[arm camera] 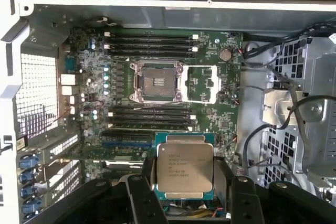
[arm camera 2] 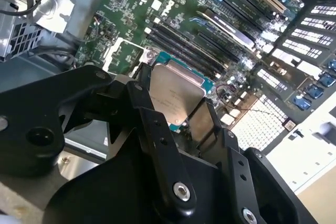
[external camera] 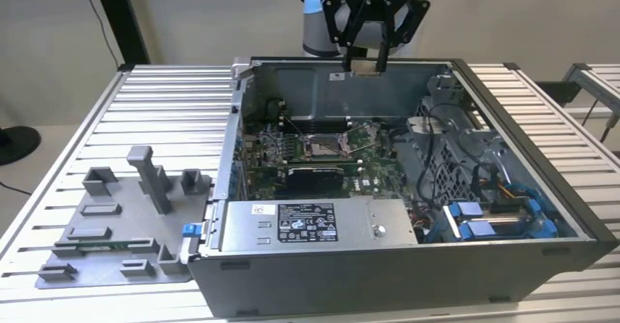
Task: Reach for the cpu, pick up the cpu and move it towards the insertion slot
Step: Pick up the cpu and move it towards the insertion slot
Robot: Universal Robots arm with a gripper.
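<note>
High above the open computer case, my gripper (external camera: 364, 64) is shut on the cpu (external camera: 361, 67), a flat square chip with a pale silvery top and green edge. In both wrist views the cpu (arm camera: 185, 167) (arm camera 2: 176, 94) sits clamped between the two black fingers (arm camera: 140, 190). The insertion slot (external camera: 324, 146) is a silver-framed square socket with a dark centre on the green motherboard. It lies below the cpu, towards the case's middle. In the first wrist view the insertion slot (arm camera: 156, 81) stands open, its hinged frame folded out beside it.
The grey case walls (external camera: 232, 141) ring the motherboard. A silver power supply (external camera: 315, 225) sits at the front, with cables and blue drive brackets (external camera: 494, 218) on the exterior view's right. A grey fixture plate (external camera: 116, 225) with blocks lies on the ribbed table on the exterior view's left.
</note>
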